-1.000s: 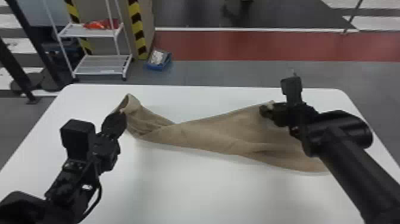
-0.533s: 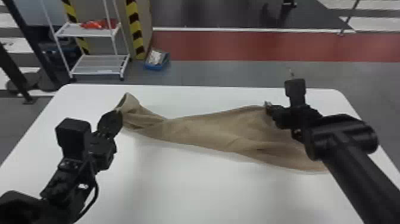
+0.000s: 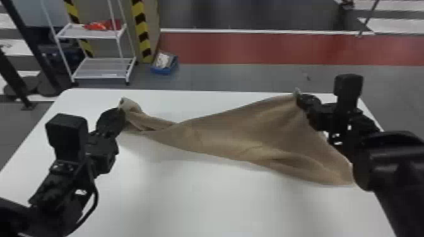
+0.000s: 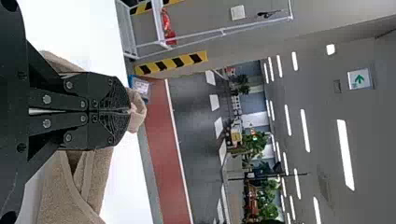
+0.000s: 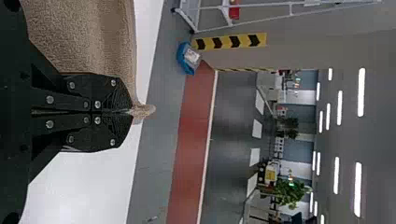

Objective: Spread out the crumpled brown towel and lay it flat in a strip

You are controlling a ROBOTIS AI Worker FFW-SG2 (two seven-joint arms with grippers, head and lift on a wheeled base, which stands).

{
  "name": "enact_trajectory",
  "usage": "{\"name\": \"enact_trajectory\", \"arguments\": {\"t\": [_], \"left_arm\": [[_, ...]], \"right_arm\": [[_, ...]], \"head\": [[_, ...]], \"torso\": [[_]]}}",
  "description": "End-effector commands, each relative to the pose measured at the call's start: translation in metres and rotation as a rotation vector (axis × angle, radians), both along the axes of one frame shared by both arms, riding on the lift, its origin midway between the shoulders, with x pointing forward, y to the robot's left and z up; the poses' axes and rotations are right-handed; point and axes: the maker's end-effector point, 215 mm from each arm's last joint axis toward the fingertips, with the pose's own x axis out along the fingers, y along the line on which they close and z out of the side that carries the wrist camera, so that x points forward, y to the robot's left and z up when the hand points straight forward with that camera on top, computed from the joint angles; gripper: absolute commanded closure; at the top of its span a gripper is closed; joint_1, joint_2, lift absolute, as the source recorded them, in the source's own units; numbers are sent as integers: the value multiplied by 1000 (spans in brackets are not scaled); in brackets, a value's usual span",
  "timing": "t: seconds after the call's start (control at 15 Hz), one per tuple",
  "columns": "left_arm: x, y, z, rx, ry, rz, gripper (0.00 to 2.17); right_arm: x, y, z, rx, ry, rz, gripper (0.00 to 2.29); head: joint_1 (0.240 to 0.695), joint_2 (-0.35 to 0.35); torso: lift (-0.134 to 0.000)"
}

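– What's around the work?
– Beyond the far left of the white table (image 3: pixel 202 205) stands a white rack (image 3: pixel 104 67), with a yellow-and-black striped post (image 3: pixel 143 31) next to it and a red floor band (image 3: pixel 268 47) running off to the right

– Anything in the way?
– Nothing loose lies between the two grippers except the cloth itself. The right arm (image 3: pixel 400 157) hangs over the table's right side and hides some of the towel's edge there

– And containers?
– A blue bin (image 3: pixel 164 70) sits on the floor near the post's foot, with something whitish in it; I can't tell what. The rack's upper shelf carries something red (image 3: pixel 99 26)

– Where's the brown towel (image 3: pixel 233 135), then?
– Stretched across the table from left to right, narrow and folded over at the left, wider on the right, with creases running through it. Its near right part reaches close to the right arm

– How are the pincers?
– Both closed on cloth. The left gripper (image 3: pixel 121 110) nips the left end, a tuft poking past its tips; the right gripper (image 3: pixel 298 97) pinches the far right corner, and a bit sticks out there too
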Motion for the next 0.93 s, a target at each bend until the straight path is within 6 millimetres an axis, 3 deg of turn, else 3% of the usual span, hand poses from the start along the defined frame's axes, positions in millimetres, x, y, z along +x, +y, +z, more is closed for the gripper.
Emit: {"name": "enact_trajectory", "arguments": {"t": [0.0,0.27,0.47,0.6,0.73,0.87], "left_arm": [[-5,4,8,1,-6,11,1379],[-11,28,23,10,-32,64,1382],[-15,32,40,12,-55,73,1382],[-18,41,36,30,-33,89,1382],[-18,38,29,40,-12,75,1382],[-15,27,14,34,15,53,1379]], "right_arm": [[-16,-23,40,50,-84,-22,1420],[-33,-91,75,89,-143,-111,1420],[-44,-129,90,122,-171,-173,1420],[-49,-151,98,149,-184,-199,1420],[-56,-155,89,156,-167,-199,1420],[-64,-145,84,156,-163,-183,1420]], "head": [[688,-25],[655,-61],[642,-90],[629,-119],[626,-133],[634,-147]], "torso": [[-124],[-124],[-124],[-124],[-124],[-124]]}}
